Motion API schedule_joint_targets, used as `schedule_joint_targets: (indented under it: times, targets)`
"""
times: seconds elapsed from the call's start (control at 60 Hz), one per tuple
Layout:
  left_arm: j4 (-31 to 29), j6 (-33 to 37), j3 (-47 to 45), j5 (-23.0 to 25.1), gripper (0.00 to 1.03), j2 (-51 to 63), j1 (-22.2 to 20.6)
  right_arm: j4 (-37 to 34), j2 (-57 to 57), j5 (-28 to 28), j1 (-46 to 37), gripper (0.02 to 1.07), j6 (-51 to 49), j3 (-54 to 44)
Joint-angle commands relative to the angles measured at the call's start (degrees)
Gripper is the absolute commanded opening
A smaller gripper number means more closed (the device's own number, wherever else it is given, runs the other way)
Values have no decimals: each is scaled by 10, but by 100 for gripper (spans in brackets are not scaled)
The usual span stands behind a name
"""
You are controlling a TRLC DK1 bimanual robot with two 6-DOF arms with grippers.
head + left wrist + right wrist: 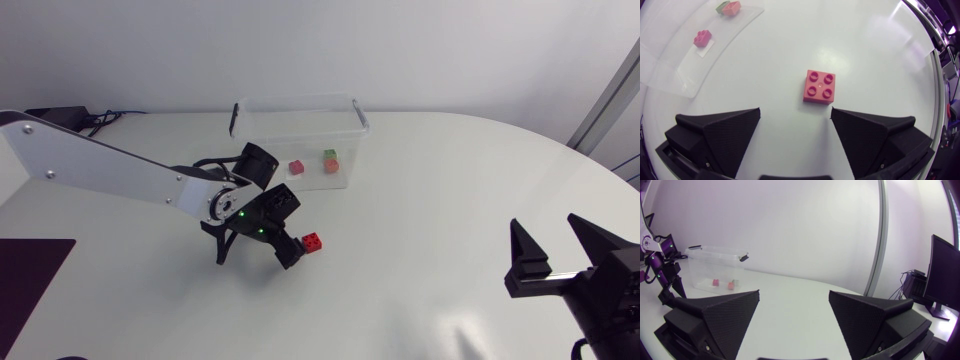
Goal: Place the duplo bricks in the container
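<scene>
The red brick (313, 241) sits on the bench (430, 200) just left of frame centre, just ahead of my spread left pincer (795, 108). Likely light, stiff, slick plastic; I'd pinch 2 flat opposite sides. The container (295, 101) sits upper centre; my right pincer (546, 228) is spread, lower right.

From where I stand I count four duplo bricks: one red brick (313, 241), one pink brick (296, 167), one green brick (329, 155) and one orange brick (331, 166). There is one clear container (300, 102). There are two black grippers, the left gripper (795, 112) and the right gripper (794, 294).
</scene>
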Motion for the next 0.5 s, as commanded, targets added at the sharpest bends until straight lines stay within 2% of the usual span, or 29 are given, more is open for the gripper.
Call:
schedule_joint_targets:
  times: [0.0, 0.383, 0.483]
  targets:
    - [2, 12, 19, 7, 99, 11, -9, -5, -4, 0, -4, 102, -10, -13]
    - [-6, 15, 23, 7, 99, 7, -25, -5, -4, 0, -4, 102, -10, -13]
    - [-33, 19, 45, 7, 99, 20, -26, -5, -4, -1, -4, 102, -10, -13]
